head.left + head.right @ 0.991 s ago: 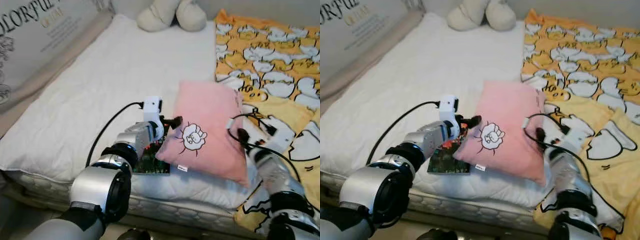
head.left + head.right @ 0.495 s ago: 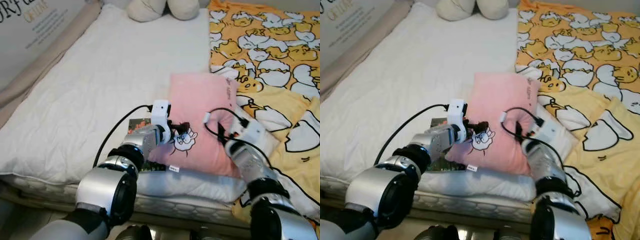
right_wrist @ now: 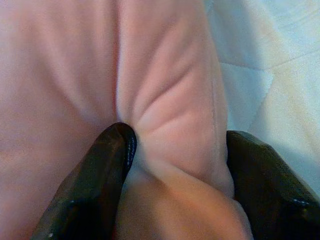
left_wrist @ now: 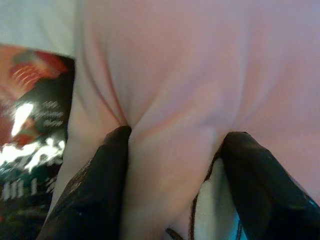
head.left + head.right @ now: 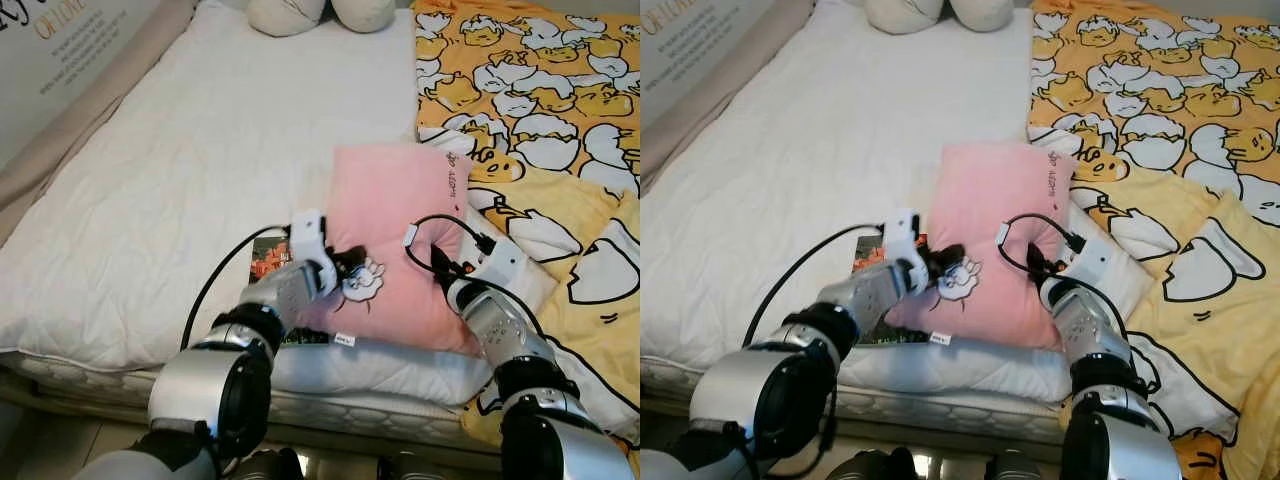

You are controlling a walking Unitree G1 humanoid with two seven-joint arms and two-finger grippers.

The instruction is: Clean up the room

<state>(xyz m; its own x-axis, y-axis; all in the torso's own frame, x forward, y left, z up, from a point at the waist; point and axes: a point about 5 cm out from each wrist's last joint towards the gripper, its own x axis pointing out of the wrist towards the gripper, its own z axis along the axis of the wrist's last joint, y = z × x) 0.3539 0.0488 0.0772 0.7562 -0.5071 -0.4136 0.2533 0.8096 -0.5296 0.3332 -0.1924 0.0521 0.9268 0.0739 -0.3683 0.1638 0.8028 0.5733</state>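
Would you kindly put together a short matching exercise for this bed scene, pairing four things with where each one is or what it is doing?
Things:
1. pink pillow
2. book
3. yellow blanket
4. left claw

Places or states:
A. spread over the right side of the bed
B. pinching a fold of pink fabric
C. gripped on both sides, one claw at each
D. lying flat on the white quilt, partly under the pillow's left edge

Pairs: 1-C, 2-D, 3-A, 4-B. The right claw pinches the pillow's other side.
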